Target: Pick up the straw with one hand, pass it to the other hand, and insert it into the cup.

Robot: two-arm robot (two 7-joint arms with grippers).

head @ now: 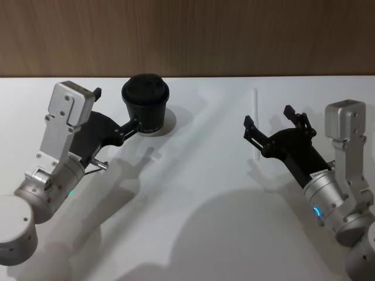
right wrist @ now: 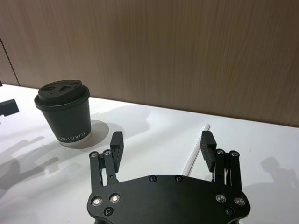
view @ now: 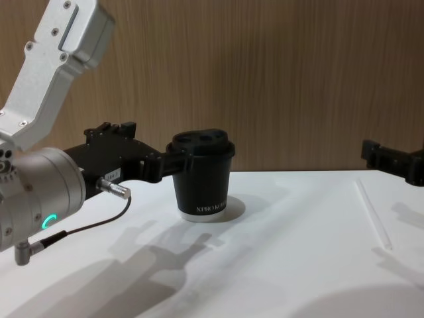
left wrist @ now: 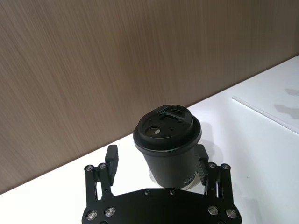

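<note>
**Left gripper** (left wrist: 157,157): the fingers are found spread apart, with nothing clamped. The cup (head: 145,102) is observed directly ahead of this gripper, upright on the white table (head: 205,193), lid on. It is framed between the two fingers in the left wrist view. In the chest view one finger is seen reaching the cup's side just beneath the lid. Whether contact is made cannot be told.

**Right gripper** (right wrist: 162,142): the fingers are likewise found parted and empty. The gripper is held over the table, well apart from the cup.

**The straw** (right wrist: 193,158): it is noted lying flat on the table beneath the right gripper. It is seen within the gap between the fingers, closer to one finger than the other, its far end extending beyond the fingertips towards the wooden wall (head: 234,35). No contact with it is seen.
</note>
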